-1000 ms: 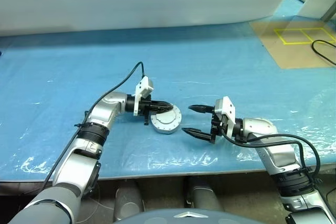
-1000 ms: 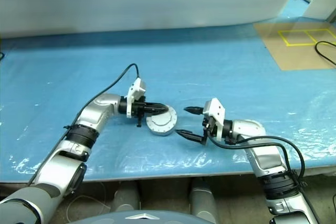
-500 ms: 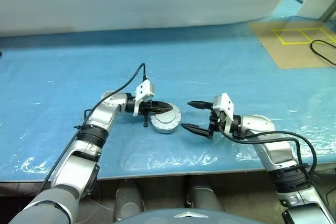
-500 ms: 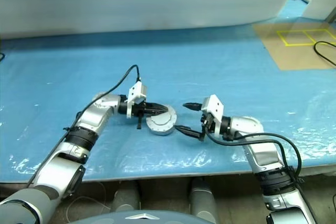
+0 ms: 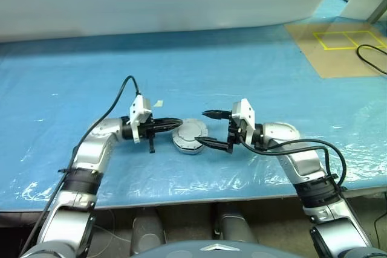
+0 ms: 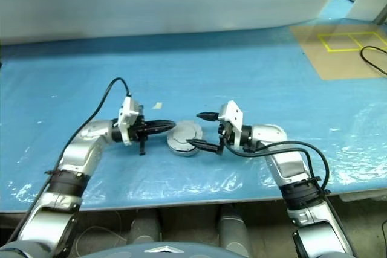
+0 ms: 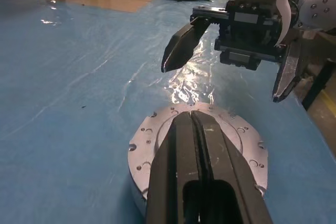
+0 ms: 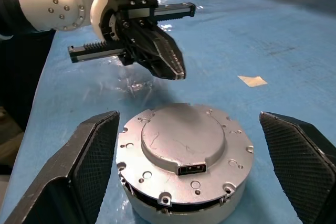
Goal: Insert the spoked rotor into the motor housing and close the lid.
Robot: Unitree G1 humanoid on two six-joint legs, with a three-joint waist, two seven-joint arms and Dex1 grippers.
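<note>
Between both hands, lid sits on housing.

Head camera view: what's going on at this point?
The lid already sits on the motor housing on the blue table cover. The left end effector is shut, level beside the assembly and holding nothing. The right end effector is wide open, one finger on either side of the assembly without gripping it. A small scrap of tape lies nearby.
</note>
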